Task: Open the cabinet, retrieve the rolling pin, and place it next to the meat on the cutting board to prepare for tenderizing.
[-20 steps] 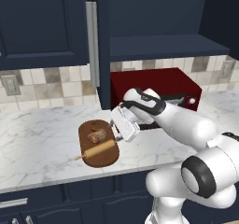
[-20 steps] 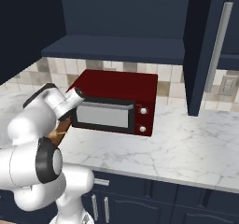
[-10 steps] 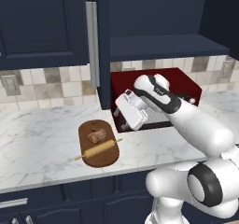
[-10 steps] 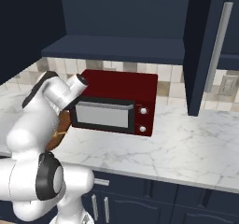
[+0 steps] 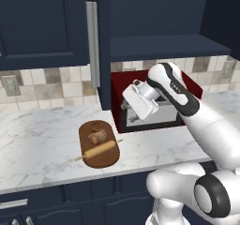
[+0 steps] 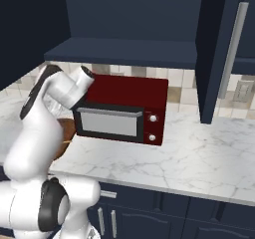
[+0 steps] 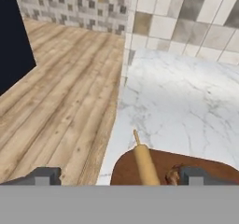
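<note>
The oval dark brown cutting board [image 5: 108, 157] lies on the marble counter. On it the small brown meat [image 5: 98, 136] sits at the far end, and the tan rolling pin [image 5: 99, 150] lies just in front of it, apart from the gripper. My gripper [image 5: 127, 107] hangs open and empty above and to the right of the board, in front of the microwave. In the hand view the gripper [image 7: 121, 177] looks down at the rolling pin [image 7: 145, 164], the meat [image 7: 173, 175] and the cutting board [image 7: 126, 169]. The navy cabinet door [image 5: 104, 50] stands open, as does the cabinet door [image 6: 215, 59].
A dark red microwave [image 5: 161, 121] stands under the open cabinet, right behind the hand; microwave [image 6: 124, 111]. A slice of the board [image 6: 63, 132] peeks past the arm. The counter [image 7: 186, 97] ends at the left, with wooden floor [image 7: 60, 101] beyond. Navy drawers [image 6: 149, 218] run below.
The arm has lifted and drawn back to the right, away from the board, toward the microwave. The rolling pin stays lying on the board beside the meat.
</note>
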Controlling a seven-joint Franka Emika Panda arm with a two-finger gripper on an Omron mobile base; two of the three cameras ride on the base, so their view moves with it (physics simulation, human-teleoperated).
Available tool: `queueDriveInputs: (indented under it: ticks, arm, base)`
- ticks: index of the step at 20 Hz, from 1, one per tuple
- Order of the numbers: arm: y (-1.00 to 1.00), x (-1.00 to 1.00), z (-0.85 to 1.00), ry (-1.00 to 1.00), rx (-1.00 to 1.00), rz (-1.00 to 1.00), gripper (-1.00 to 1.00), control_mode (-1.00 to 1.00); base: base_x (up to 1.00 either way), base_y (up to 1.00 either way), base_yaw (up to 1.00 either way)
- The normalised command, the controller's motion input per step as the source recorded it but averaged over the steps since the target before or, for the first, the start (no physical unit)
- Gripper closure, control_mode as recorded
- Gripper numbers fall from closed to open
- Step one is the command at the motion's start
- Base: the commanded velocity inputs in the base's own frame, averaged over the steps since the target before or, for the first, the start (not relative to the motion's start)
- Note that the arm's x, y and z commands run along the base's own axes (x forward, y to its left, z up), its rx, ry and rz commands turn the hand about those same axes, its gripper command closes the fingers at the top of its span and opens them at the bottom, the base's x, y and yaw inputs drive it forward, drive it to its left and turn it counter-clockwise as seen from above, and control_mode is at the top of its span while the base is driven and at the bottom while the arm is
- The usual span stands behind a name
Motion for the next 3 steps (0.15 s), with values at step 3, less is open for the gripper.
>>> queueDriveInputs:
  ticks: [3]
  arm:
    - [-0.06, -0.57, 0.24, 0.00, 0.00, -0.05, -1.00, -1.00]
  base:
    - [0.00, 0.00, 0.00]
